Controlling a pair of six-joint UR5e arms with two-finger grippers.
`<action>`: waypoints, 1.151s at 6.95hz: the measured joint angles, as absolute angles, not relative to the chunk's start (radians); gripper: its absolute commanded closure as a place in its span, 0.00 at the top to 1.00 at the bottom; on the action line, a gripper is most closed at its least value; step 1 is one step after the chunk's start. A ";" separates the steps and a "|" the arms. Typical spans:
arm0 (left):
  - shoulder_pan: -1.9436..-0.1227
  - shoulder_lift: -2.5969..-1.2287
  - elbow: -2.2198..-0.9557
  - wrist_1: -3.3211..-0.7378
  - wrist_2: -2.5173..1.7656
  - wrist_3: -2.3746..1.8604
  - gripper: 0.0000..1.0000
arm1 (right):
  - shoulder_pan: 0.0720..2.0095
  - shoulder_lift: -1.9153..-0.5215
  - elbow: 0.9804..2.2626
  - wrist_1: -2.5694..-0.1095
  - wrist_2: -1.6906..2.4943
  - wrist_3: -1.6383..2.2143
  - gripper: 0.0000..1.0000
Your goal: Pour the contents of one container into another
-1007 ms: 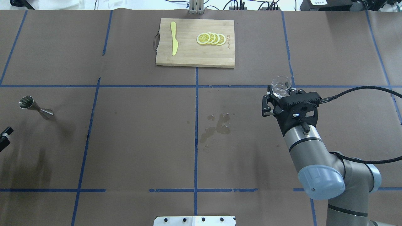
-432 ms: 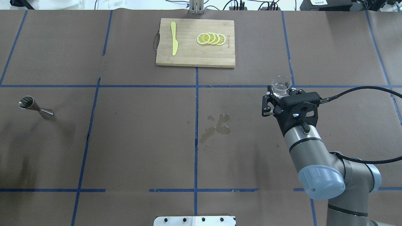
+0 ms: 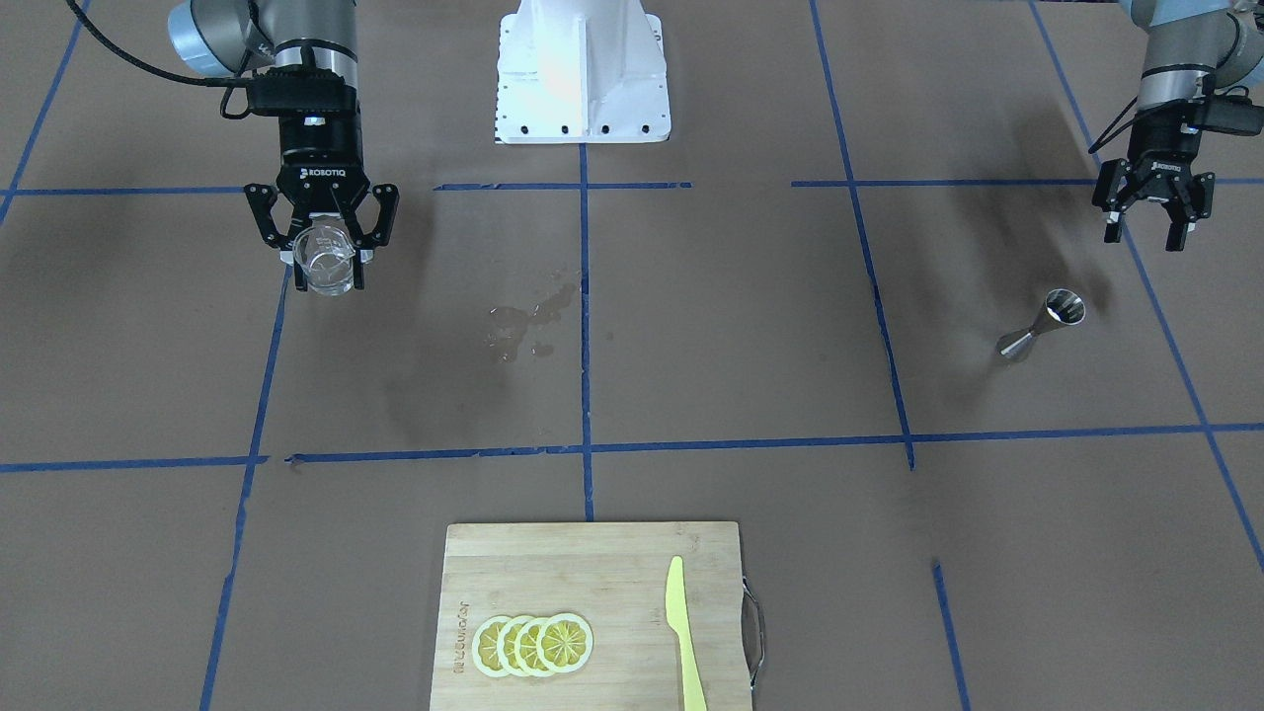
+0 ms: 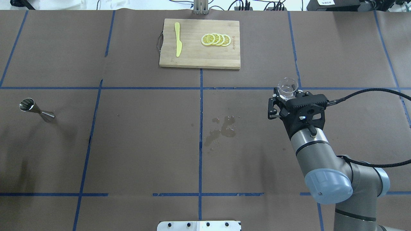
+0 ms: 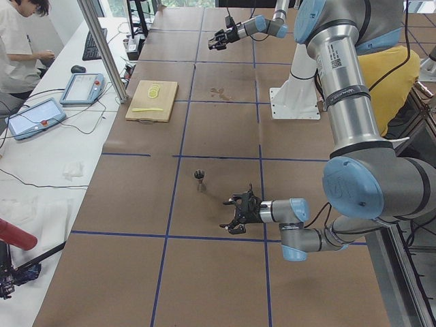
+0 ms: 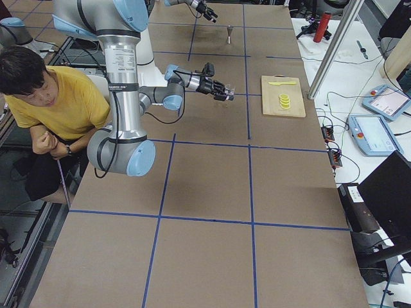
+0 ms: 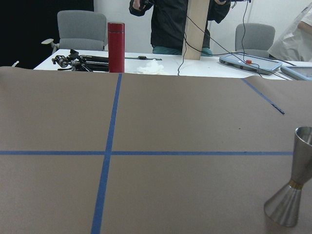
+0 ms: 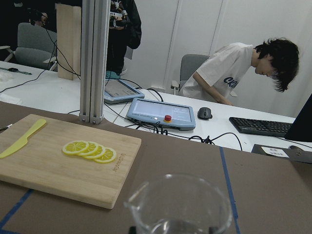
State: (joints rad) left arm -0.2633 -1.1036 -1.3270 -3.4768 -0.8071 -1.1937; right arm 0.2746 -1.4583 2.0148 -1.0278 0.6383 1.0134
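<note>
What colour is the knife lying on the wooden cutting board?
The knife is pale yellow; the overhead exterior view shows it best.

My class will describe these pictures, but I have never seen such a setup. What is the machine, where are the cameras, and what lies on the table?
It is a robot with two arms at a paper-covered table. Two cameras look down, one from behind the robot and one from in front. Two stand at the table's ends, and one sits on each wrist. The right gripper is closed on a clear glass cup. The left gripper hangs open near a steel jigger, which stands upright. Also on the table are a cutting board with lemon slices and a yellow knife, and a wet patch.
</note>
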 measured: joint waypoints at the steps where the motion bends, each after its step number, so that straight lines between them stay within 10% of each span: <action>1: -0.322 -1.121 -1.330 -3.474 -0.868 -1.157 1.00 | 0.275 -1.459 2.014 -1.028 0.638 1.013 0.00; 8: -1.016 -1.482 -1.333 -3.108 -1.605 -0.691 1.00 | 0.279 -1.457 1.987 -1.028 0.644 1.023 0.00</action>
